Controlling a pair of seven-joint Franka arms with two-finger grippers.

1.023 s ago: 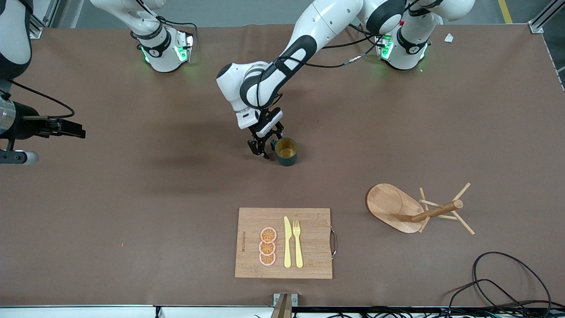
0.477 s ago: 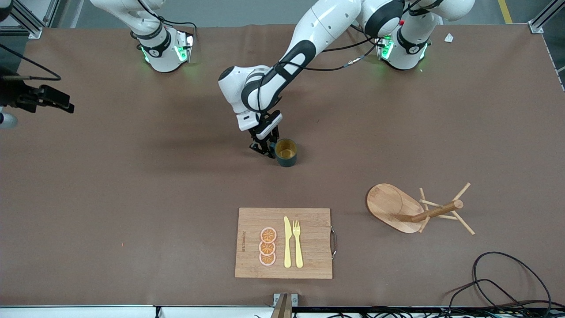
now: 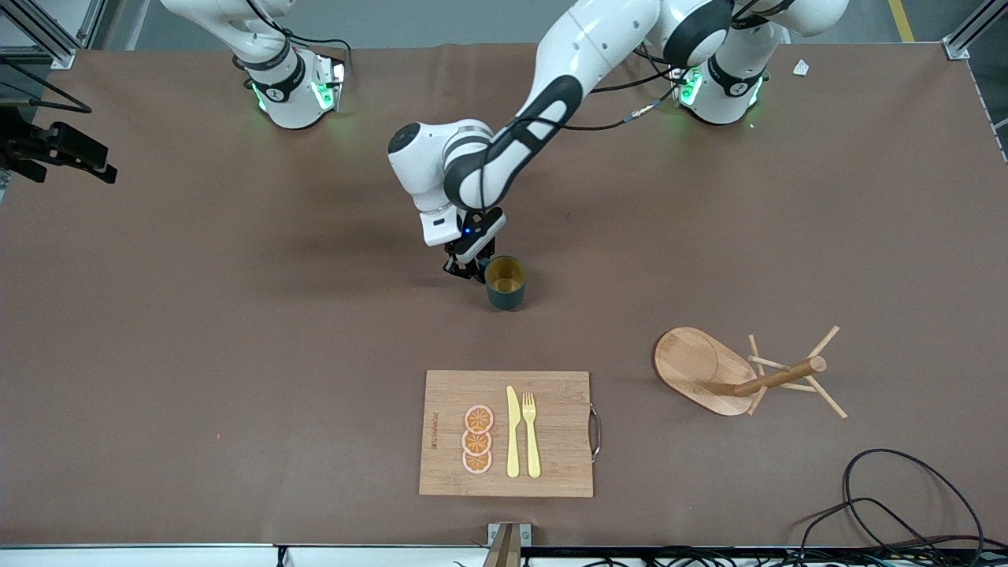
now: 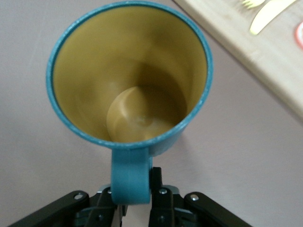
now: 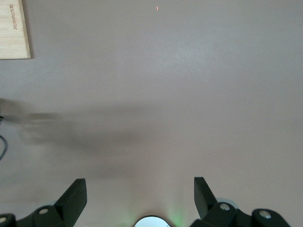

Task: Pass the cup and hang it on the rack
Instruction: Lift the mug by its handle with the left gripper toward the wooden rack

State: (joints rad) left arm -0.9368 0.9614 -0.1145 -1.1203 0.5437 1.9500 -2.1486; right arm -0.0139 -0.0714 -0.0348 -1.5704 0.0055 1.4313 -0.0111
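The cup [image 3: 505, 282], dark teal with a mustard-yellow inside, stands upright near the middle of the table. My left gripper [image 3: 471, 270] is shut on its side handle; in the left wrist view the fingers [image 4: 157, 182] pinch the handle [image 4: 130, 177] below the cup's rim [image 4: 130, 75]. Whether the cup rests on the table or hangs just above it, I cannot tell. The wooden rack [image 3: 740, 374] stands toward the left arm's end, nearer to the front camera than the cup. My right gripper [image 3: 106, 172] is open and empty over the table's edge at the right arm's end; it also shows in the right wrist view [image 5: 139, 189].
A wooden cutting board [image 3: 508, 433] with a yellow knife, a fork and orange slices lies nearer to the front camera than the cup; it also shows in the left wrist view [image 4: 265, 52]. Black cables [image 3: 890, 504] lie by the front corner at the left arm's end.
My left gripper has shut on the cup's handle, and the cup has shifted slightly with it. My right gripper has drawn back toward the table's edge at its own end.
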